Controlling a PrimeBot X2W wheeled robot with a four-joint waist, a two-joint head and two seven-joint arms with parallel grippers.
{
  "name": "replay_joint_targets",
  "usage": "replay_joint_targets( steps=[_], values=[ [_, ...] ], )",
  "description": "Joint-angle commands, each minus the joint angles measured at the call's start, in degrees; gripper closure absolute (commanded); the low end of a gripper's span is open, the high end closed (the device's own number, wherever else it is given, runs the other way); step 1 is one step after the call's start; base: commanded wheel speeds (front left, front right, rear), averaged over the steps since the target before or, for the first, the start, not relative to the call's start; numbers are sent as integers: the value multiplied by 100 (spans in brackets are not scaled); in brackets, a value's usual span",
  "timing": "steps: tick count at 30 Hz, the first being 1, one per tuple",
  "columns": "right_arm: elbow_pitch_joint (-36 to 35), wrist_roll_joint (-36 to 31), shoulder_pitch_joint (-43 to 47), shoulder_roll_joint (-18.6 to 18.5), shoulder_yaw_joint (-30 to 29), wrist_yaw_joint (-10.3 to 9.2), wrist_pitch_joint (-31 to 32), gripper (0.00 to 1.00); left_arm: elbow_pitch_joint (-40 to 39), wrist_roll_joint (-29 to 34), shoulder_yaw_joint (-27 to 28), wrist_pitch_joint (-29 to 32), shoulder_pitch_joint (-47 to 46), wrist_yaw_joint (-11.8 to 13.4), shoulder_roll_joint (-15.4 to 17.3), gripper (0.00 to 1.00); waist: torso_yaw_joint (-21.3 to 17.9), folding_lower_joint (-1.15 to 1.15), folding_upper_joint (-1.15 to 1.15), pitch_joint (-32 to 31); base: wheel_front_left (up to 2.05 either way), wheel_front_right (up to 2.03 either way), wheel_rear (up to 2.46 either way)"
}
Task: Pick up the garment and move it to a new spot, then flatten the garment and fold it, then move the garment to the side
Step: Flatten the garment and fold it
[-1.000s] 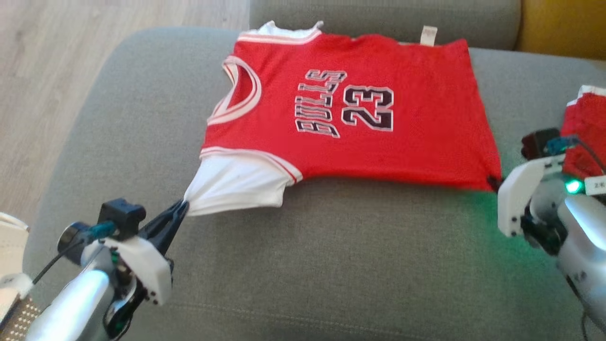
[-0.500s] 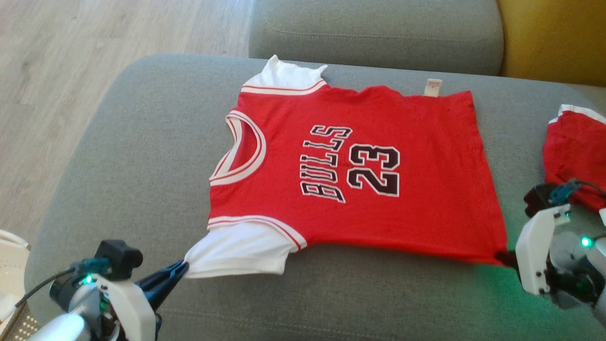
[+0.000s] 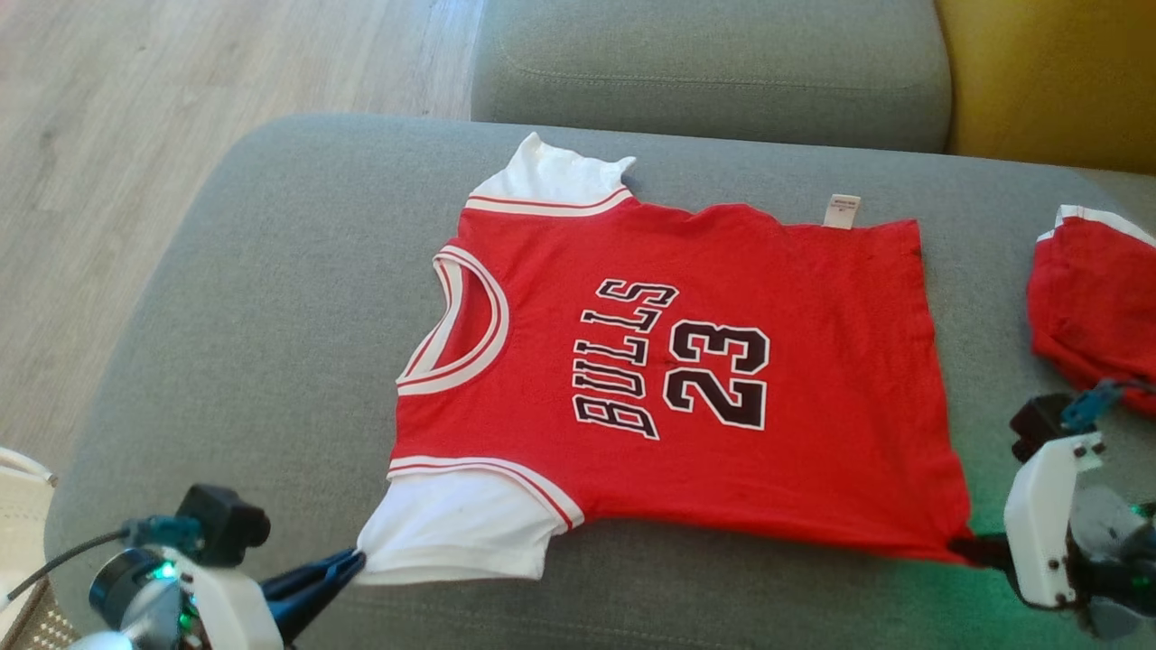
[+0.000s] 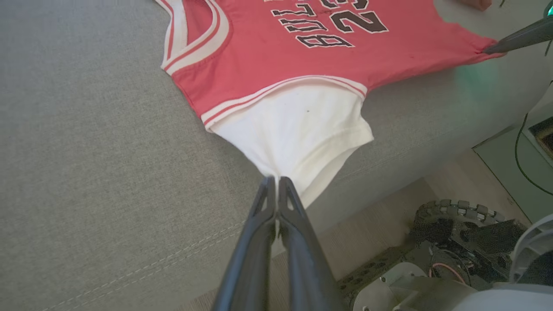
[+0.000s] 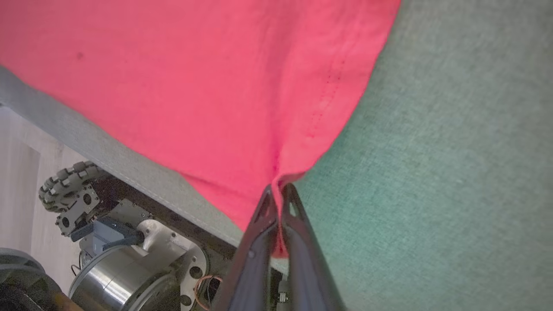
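Note:
The garment, a red jersey printed "BULLS 23", lies spread flat on the grey sofa seat, collar to the left, white label on its far edge. My left gripper is shut on the tip of the near white sleeve, which the left wrist view shows pinched between my fingers. My right gripper is shut on the near right hem corner; in the right wrist view the red cloth bunches into the closed fingertips.
A smaller plain red bundle with white trim lies on the seat at the right. The grey backrest runs along the far side, with a yellow cushion at its right and wooden floor to the left. My wheeled base stands below the seat's front edge.
The head camera has tilted, so the whole scene sits lower in view. Both grippers keep their hold on the sleeve and hem corner, and the jersey has been drawn a little toward the seat's near edge.

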Motion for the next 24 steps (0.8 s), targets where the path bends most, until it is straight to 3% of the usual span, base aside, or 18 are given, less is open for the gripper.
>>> replay_joint_targets(
  steps=[1,14,24],
  values=[
    [-123,-40,-68,-272,-105,-5,-57,100,-159,34,369,-99,-325,40,281,100,-10,0,0,12,0,0,0],
    [-59,-787,-760,49,-544,-5,-291,100,-202,225,934,-577,-1355,103,120,100,-125,0,0,270,0,0,0],
    [310,-1439,-1777,473,-611,-5,-386,100,322,462,503,-171,-2632,8,-162,100,-316,0,0,1033,0,0,0]
  ],
)
